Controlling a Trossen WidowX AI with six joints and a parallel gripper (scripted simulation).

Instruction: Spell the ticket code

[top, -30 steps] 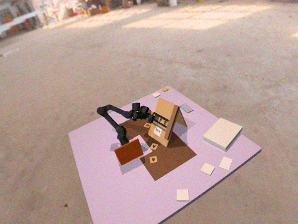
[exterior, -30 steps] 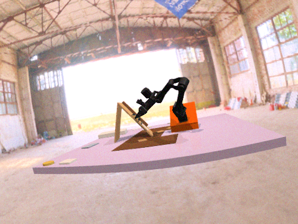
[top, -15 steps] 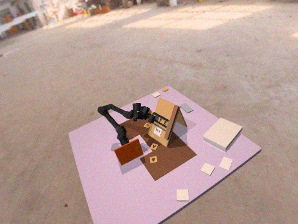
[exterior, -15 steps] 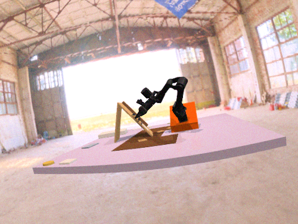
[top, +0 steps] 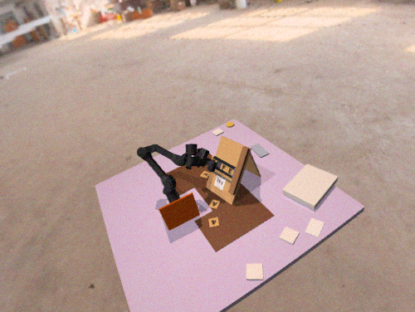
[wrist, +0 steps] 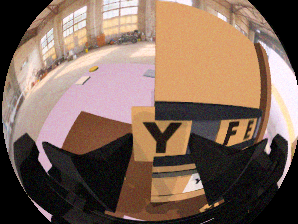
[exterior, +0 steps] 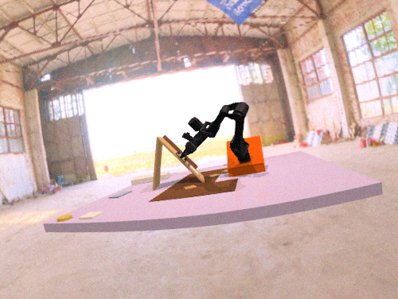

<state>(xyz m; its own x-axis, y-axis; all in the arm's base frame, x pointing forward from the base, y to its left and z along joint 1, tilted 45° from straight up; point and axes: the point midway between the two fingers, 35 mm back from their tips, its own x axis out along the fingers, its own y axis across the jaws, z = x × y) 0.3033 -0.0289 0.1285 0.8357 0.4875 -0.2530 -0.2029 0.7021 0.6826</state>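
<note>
Looks black all over, with a slim, segmented arm (top: 156, 168) (exterior: 239, 129) left of centre from above, chunky rounded joints (top: 143, 153) (exterior: 241, 108), and broad, angular, tapering fingers low in the wrist view.

The board (top: 236, 151) (exterior: 177, 157) (wrist: 207, 60) looks like smooth, matt pale wood, with a darker brown wood-like strip along its edge. The ticket (top: 220, 182) on the board's lower face looks like matt white paper. Beside the board, the claw (top: 212, 166) (exterior: 183, 156) (wrist: 161, 137) looks like dark plastic, dull and smooth. Under the board, the bench (top: 145, 265) (exterior: 294, 187) (wrist: 117, 82) has a flat, matt lilac surface.
</note>
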